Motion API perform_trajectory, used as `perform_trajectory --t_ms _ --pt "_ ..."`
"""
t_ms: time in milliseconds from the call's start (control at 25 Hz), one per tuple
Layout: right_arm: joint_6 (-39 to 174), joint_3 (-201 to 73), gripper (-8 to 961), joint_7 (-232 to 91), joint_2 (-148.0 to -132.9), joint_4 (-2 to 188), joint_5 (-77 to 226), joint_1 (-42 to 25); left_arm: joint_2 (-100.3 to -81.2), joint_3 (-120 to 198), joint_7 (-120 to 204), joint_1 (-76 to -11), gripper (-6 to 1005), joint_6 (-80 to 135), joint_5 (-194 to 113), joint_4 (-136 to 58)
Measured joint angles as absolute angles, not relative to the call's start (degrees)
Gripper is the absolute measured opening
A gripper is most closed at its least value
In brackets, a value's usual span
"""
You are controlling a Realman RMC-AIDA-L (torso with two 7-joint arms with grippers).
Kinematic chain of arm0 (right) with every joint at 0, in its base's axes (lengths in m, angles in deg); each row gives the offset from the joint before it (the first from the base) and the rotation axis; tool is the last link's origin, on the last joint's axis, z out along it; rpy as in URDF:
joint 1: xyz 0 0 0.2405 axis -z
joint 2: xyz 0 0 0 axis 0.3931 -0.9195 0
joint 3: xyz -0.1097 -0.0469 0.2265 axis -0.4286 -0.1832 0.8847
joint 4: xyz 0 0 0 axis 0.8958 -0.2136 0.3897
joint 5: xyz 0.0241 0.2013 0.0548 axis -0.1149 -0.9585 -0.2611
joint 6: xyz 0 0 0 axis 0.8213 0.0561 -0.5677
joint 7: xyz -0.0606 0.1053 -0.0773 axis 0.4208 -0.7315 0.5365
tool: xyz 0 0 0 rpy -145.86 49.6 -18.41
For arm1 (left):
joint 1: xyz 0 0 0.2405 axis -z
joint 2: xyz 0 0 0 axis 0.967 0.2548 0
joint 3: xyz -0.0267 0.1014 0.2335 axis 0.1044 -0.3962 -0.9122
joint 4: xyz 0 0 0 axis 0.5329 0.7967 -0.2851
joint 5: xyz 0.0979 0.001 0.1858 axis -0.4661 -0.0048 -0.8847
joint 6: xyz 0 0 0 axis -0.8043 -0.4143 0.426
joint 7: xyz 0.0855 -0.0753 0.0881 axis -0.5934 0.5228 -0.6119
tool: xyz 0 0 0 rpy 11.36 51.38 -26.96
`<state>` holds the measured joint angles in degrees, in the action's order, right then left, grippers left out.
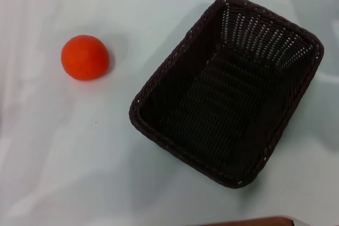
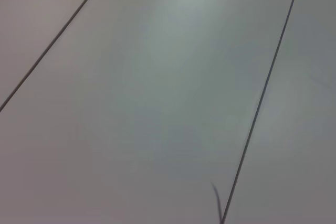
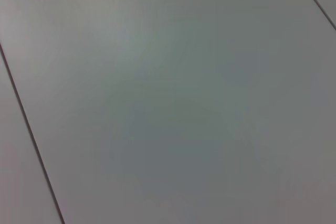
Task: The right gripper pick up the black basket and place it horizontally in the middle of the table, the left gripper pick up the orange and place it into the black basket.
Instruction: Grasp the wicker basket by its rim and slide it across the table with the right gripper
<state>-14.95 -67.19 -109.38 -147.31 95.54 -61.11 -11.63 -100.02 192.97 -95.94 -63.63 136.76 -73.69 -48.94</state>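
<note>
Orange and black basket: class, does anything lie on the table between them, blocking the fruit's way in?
Nothing visible does. Only bare table separates the orange from the black basket, which sits empty and skewed to its right. Neither gripper is in view.

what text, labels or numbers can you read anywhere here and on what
None: no word, label, number or sign shows in any view.
The orange is plain-skinned, with no sticker.
The black basket is bare weave, with no tag.
The table carries no markings.
Both wrist views show only blank pale panels with thin seams.
</note>
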Motion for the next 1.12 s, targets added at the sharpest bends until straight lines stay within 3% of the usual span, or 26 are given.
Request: perform_trajectory --t_ms 480,720,1000,1120 --pt "-14.57 -70.96 794 -113.48 -147.01 97.21 -57.81 -11.65 -100.00 192.98 -96.12 -63.64 796 136.68 -73.69 -48.95" --pt "-9.94 -85.84 794 -142.62 -146.03 113.96 -43.23 -11.37 -99.98 192.98 -96.24 -63.30 796 136.59 -73.69 -48.95" --pt "-15.41 -97.05 795 -178.22 -141.22 137.11 -14.26 -12.38 -99.91 193.22 -96.36 -62.62 796 136.30 -73.69 -49.01" --pt "-21.24 -97.55 795 -187.99 -140.02 144.51 -1.52 -14.55 -99.91 193.74 -96.41 -62.50 796 136.23 -73.69 -49.05"
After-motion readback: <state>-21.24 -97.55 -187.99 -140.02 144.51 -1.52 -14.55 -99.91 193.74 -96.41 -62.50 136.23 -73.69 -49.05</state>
